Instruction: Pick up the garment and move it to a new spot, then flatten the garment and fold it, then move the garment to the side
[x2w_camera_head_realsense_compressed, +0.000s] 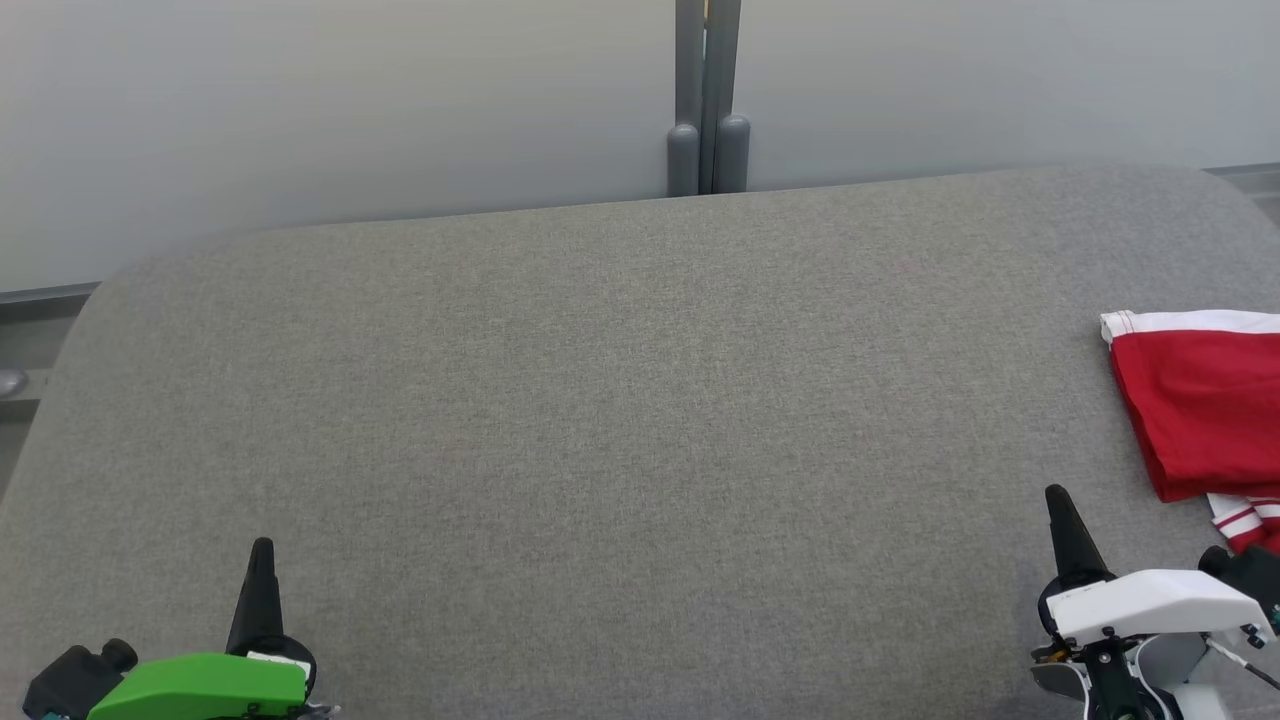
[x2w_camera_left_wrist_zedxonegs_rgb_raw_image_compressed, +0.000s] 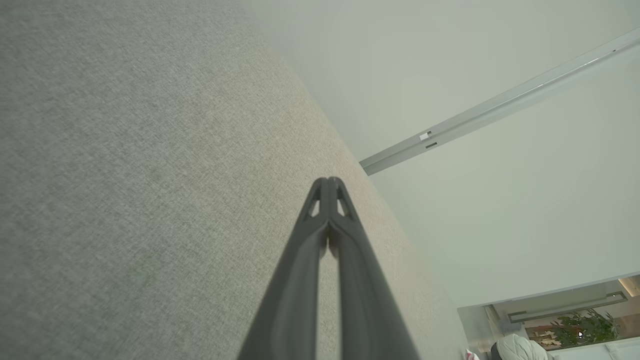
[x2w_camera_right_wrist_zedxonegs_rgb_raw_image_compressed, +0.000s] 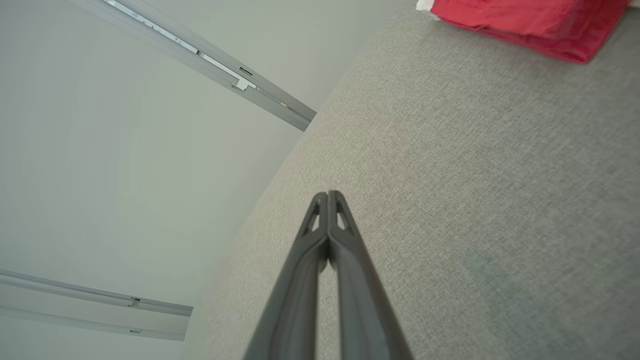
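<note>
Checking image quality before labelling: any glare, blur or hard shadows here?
Head view: soft even light, no glare; garment cropped at right edge. Left wrist view: left gripper in sharp focus. Right wrist view: garment slightly blurred at top.

No text, brand or number readable in any view. Small pale tag (x2w_camera_left_wrist_zedxonegs_rgb_raw_image_compressed: 425, 135) on the wall rail (x2w_camera_left_wrist_zedxonegs_rgb_raw_image_compressed: 500, 102) is too small to make out.

The left claw (x2w_camera_head_realsense_compressed: 262, 550) has a green shell, the right claw (x2w_camera_head_realsense_compressed: 1056, 495) a white one, both with tapered black fingers (x2w_camera_head_realsense_compressed: 258, 600).
</note>
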